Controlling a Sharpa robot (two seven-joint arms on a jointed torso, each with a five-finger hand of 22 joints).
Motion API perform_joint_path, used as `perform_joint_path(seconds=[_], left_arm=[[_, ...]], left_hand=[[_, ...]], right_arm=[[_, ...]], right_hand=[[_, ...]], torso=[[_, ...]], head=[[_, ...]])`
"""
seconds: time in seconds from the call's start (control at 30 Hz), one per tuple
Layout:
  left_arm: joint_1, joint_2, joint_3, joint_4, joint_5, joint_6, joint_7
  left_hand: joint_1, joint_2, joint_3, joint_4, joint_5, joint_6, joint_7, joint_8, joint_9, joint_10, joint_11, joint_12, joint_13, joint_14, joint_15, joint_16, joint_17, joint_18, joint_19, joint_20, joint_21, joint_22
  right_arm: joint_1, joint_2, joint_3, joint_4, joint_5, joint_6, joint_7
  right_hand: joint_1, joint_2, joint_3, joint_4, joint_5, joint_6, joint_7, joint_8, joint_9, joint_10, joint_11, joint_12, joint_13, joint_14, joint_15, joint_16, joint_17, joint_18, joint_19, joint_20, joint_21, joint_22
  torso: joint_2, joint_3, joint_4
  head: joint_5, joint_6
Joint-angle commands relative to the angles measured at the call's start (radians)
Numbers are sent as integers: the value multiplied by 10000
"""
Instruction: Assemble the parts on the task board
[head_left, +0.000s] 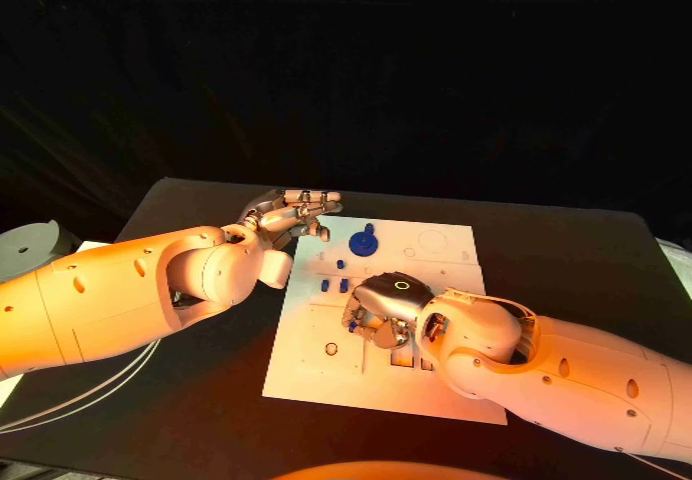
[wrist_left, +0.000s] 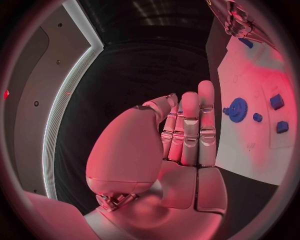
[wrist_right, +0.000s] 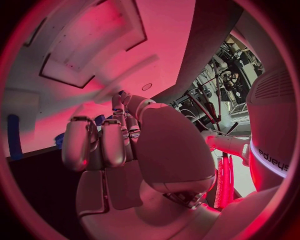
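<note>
- Left robot hand (head_left: 296, 215): fingers straight and pressed together, holding nothing, above the board's far left corner.
- Right robot hand (head_left: 387, 308): curled down on the white board (head_left: 447, 385); whether it holds anything I cannot tell.
- Blue parts (head_left: 361, 241) lie on the board's far half.
- Black counter (head_left: 577, 250), dark room behind.

A robotics lab: tripods and rigging stand (wrist_right: 215, 85) beyond the right hand (wrist_right: 125, 145), black drapes behind the tabletop (head_left: 577, 250).

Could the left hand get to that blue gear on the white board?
Probably yes: the left hand hovers beside the board's far corner, holding nothing, and the blue gear lies uncovered close by.
</note>
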Motion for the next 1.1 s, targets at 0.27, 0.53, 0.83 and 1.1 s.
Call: perform_joint_path(seconds=[0.27,0.53,0.83,1.1], left_arm=[[3,2,5,30,38,193,37],[3,-18,5,25,38,198,22],[3,-56,4,17,38,226,8],[3,-122,2,47,38,228,6]], left_hand=[[-174,24,-85,1,35,-96,14,54,-18,-60,24,82,-3,-68,28,50,-25,97,-54,24,-61,-18],[-408,43,-242,120,18,-126,12,83,-23,-111,30,143,-5,-75,58,84,-47,92,-55,57,-113,-56],[-620,82,-484,225,-38,-180,7,135,-27,-187,33,255,-5,-91,73,134,-88,101,-32,89,-208,-135],[-600,91,-512,206,-38,-184,-3,150,-26,-198,24,281,-4,-95,68,143,-97,105,-23,90,-225,-150]], right_arm=[[-31,123,-78,-104,-384,387,-426],[-31,52,-85,-48,-397,-52,-515],[-7,-834,80,722,-304,-734,-495],[501,-2104,282,1282,2,-573,-763]], right_hand=[[-664,-290,-296,33,52,-1068,310,-178,-220,-1199,295,-118,-100,400,284,-179,-294,83,-125,167,-228,-332],[-798,-419,-680,-58,39,-1662,419,-158,-342,-2144,440,-72,-76,362,400,-235,-416,142,-233,325,-394,-566],[-773,-331,-830,-101,43,-1568,436,-100,-310,-1994,428,126,-34,327,403,-319,-561,152,-231,348,-419,-604],[-879,-512,-1070,-90,33,-1595,331,-137,-322,-1945,375,181,-59,333,374,-318,-586,149,-207,332,-412,-592]], torso=[[-5,-7,1],[-1,2,2],[-7,5,-1],[-9,-8,-46]], head=[[-13,40],[-27,57],[-73,103],[-197,192]])
